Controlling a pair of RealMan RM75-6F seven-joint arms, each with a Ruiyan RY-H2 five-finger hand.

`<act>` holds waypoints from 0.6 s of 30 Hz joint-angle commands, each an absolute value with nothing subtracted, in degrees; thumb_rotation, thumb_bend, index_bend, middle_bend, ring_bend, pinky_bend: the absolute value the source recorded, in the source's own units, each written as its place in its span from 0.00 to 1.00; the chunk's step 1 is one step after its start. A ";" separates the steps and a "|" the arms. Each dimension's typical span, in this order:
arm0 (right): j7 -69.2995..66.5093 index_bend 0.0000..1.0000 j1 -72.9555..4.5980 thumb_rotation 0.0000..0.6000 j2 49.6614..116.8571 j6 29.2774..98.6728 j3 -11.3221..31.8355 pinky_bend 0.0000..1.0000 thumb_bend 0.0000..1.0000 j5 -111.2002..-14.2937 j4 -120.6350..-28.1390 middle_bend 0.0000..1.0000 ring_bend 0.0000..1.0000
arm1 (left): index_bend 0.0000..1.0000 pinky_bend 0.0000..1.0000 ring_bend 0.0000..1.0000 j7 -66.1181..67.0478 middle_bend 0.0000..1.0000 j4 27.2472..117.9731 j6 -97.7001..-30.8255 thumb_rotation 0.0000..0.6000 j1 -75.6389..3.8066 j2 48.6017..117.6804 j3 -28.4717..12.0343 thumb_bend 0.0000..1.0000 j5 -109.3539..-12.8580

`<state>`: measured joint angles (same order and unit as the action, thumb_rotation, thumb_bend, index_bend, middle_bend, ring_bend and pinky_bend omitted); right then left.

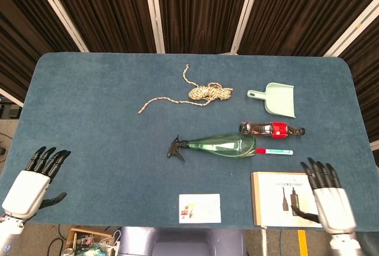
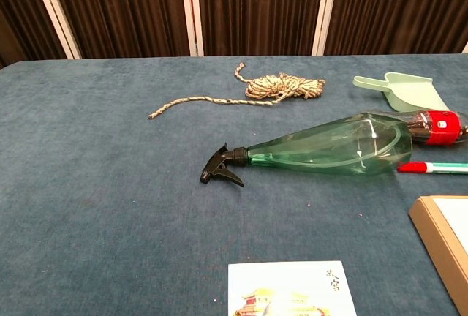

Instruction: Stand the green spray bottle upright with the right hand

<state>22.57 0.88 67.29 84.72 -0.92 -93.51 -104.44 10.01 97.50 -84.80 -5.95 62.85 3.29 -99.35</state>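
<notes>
The green spray bottle (image 1: 220, 146) is seen lying on its side near the middle of the table (image 1: 89, 120), with the black trigger head (image 1: 176, 147) to the left and the wide base to the right, just beside a cola bottle (image 1: 271, 129) and a pen (image 1: 274, 151). It looks empty, so it is judged light, smooth and a little slippery. The wide body near the base should be grasped. The right hand (image 1: 327, 198) is spread, above a box (image 1: 278, 197); the left hand (image 1: 32, 179) is spread too, holding nothing.

One green spray bottle (image 1: 220, 146), one cola bottle (image 1: 271, 129), one rope (image 1: 201, 93), one dustpan (image 1: 273, 98), one pen (image 1: 274, 151), one box (image 1: 278, 192), one card (image 1: 199, 208), two hands
</notes>
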 commanded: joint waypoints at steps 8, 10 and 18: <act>57.97 0.00 -5.93 1.00 81.66 75.60 3.52 0.00 0.15 -87.93 -114.96 0.00 0.00 | 0.06 0.00 0.05 11.63 0.09 98.04 -81.59 1.00 -6.80 63.51 1.66 0.03 -94.04; 63.49 0.00 -7.23 1.00 84.12 74.15 4.37 0.00 0.15 -84.83 -115.20 0.00 0.00 | 0.06 0.00 0.05 10.80 0.09 98.26 -80.67 1.00 -7.14 62.99 1.13 0.03 -92.22; 79.72 0.00 -13.72 1.00 93.01 71.03 8.14 0.00 0.15 -74.70 -113.53 0.00 0.00 | 0.06 0.00 0.05 9.48 0.09 97.65 -79.41 1.00 -7.87 62.59 -1.30 0.03 -86.63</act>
<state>74.83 -10.50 89.03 72.73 5.98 -78.53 -114.02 9.76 97.88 -80.09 -7.51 62.62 -0.81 -87.48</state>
